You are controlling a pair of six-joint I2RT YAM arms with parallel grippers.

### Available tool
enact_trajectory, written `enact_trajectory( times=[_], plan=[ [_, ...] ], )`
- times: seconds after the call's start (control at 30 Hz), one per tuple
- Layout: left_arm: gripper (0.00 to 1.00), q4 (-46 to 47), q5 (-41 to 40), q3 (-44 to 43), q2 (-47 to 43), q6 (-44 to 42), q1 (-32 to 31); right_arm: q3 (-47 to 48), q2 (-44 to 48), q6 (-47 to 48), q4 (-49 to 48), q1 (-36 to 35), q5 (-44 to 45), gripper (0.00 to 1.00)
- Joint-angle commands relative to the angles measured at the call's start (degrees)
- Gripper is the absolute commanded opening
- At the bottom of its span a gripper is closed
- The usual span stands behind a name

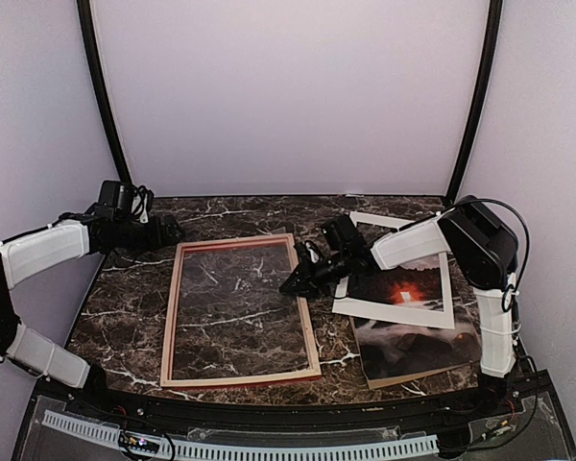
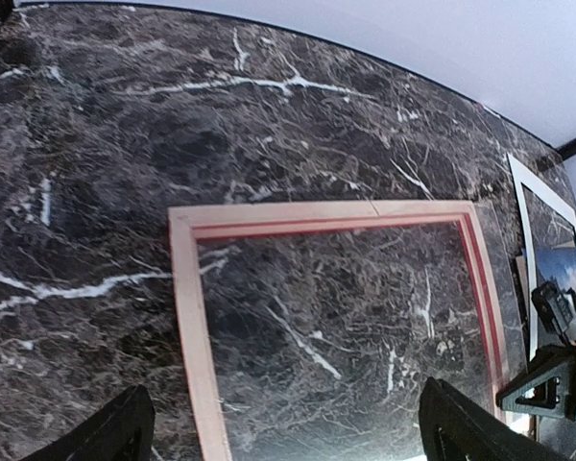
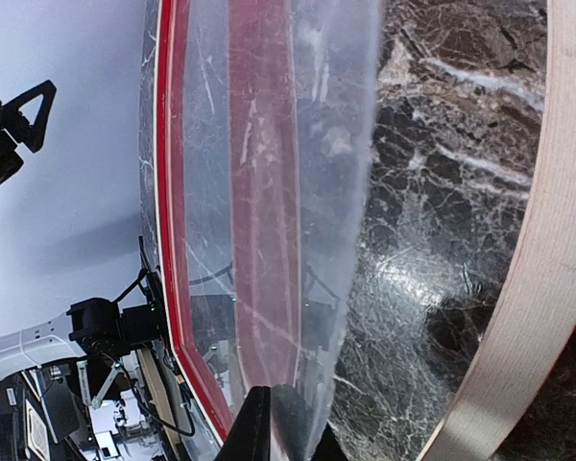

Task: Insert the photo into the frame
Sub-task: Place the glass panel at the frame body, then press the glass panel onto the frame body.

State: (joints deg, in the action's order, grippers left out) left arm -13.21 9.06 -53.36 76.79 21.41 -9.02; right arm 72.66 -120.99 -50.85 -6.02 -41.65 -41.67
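The thin rectangular frame [image 1: 170,317] lies pale wood back up in the middle of the dark marble table [image 1: 125,298]. The right gripper [image 1: 296,281] is over its right rail, fingers nearly pressed together, pinching the edge of a clear plastic sheet [image 3: 269,192]. The waterfall landscape photo [image 1: 418,348] lies by the table's right edge, partly under a white mat border [image 1: 394,312]. The left gripper [image 1: 176,230] hangs near the far left corner, fingers spread wide.
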Motion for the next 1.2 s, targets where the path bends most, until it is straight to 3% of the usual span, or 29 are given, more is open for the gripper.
enact_trajectory(
  times=[0.0,0.2,0.63,0.87,1.17],
  plan=[
    [0.99,5.45,0.31,3.53,0.93,4.57,-4.42,1.52,-0.94,0.40,-0.83,-0.58,1.30,0.11],
    [0.99,11.69,1.77,7.03,2.10,10.78,-12.66,1.75,-1.31,0.48,-0.39,-0.79,2.04,0.23],
    [0.99,24.65,2.02,10.23,9.81,21.99,-29.15,2.23,-1.67,1.23,1.51,-1.42,3.73,0.40],
    [0.99,29.10,3.04,9.68,16.72,25.18,-33.37,2.88,-1.04,2.69,3.92,-1.40,4.82,0.45],
    [0.99,29.10,2.13,11.94,18.37,26.31,-34.18,4.02,2.80,7.81,12.65,-1.33,10.97,0.53]
  ],
)
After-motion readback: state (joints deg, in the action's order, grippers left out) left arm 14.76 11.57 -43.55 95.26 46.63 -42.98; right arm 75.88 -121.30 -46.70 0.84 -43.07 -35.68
